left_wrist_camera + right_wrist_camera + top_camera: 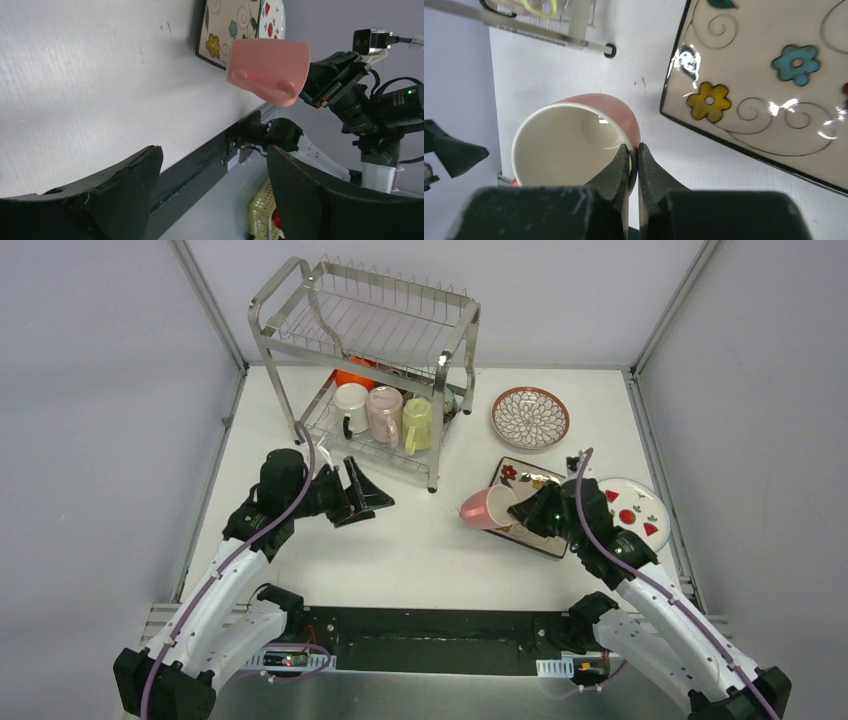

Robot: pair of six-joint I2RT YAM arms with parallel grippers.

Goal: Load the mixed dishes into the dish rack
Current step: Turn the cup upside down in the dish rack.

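Note:
My right gripper (634,150) is shut on the rim of a pink mug (569,145), one finger inside and one outside. It holds the mug (487,508) tilted above the table, beside the square floral plate (520,478). My left gripper (365,495) stands open with nothing between its fingers, near the front of the dish rack (370,370) and facing the mug (267,67). On the rack's lower tier stand a white mug (350,405), a pale pink mug (384,412) and a yellow-green mug (418,423), with an orange bowl (355,373) behind them.
A brown-rimmed petal-pattern plate (530,417) lies right of the rack. A white plate with red marks (635,505) lies at the far right, partly under my right arm. White walls close in the table on three sides.

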